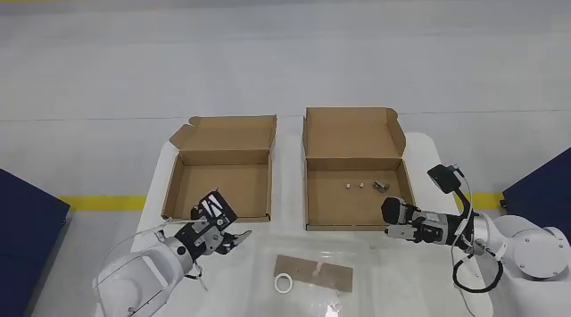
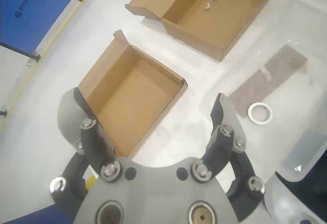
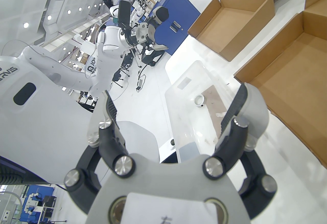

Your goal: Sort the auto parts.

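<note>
Two empty tools, left tool and right tool, both spread, above the table.

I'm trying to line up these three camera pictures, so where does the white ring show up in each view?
Top view: the white ring lies in the clear tray, at the brown sheet's left end.
Left wrist view: the ring lies beside the sheet's nearer end.
Right wrist view: the ring lies beside the sheet, inside the tray.
Shared landmark: the brown sheet next to the ring.
</note>
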Robot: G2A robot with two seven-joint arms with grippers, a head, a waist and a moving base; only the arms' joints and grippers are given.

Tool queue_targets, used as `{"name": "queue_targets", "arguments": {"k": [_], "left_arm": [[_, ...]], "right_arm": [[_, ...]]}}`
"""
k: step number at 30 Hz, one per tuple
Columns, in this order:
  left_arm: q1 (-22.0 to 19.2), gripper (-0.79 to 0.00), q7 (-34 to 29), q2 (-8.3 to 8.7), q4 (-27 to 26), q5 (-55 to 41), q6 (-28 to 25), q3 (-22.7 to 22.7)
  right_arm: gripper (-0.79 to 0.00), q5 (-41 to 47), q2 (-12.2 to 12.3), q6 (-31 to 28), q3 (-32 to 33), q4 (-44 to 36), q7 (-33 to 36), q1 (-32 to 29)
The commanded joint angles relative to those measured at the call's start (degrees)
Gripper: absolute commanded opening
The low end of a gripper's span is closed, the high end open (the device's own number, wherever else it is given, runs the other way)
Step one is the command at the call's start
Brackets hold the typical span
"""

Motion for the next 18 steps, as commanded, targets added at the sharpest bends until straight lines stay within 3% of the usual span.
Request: {"name": "queue_targets", "arguments": {"k": [1,4,6,11,16,18], "left_arm": [[0.0,0.0,-0.08,0.0,0.0,0.0,-0.04,0.0],[-1.58,0.0,-4.54,0.28,-2.29,3.82,-5.67,3.31],[-3.96,0.0,-7.23,0.19,-2.78,0.78,-8.08,5.63],[-11.77,0.0,-27.01,-0.18,-1.81,-10.98,-13.09,14.13],[-22.55,0.0,-39.09,0.6,2.23,-19.01,-3.25,27.59],[-23.32,0.0,-39.87,0.71,2.41,-19.36,-2.47,28.31]], "right_arm": [[0.0,0.0,0.0,0.0,0.0,0.0,0.0,0.0],[0.0,0.0,0.0,0.0,0.0,0.0,0.0,0.0],[0.0,0.0,0.0,0.0,0.0,0.0,0.0,0.0],[0.0,0.0,0.0,0.0,0.0,0.0,0.0,0.0],[0.0,0.0,0.0,0.0,0.0,0.0,0.0,0.0],[0.0,0.0,0.0,0.0,0.0,0.0,0.0,0.0]]}}
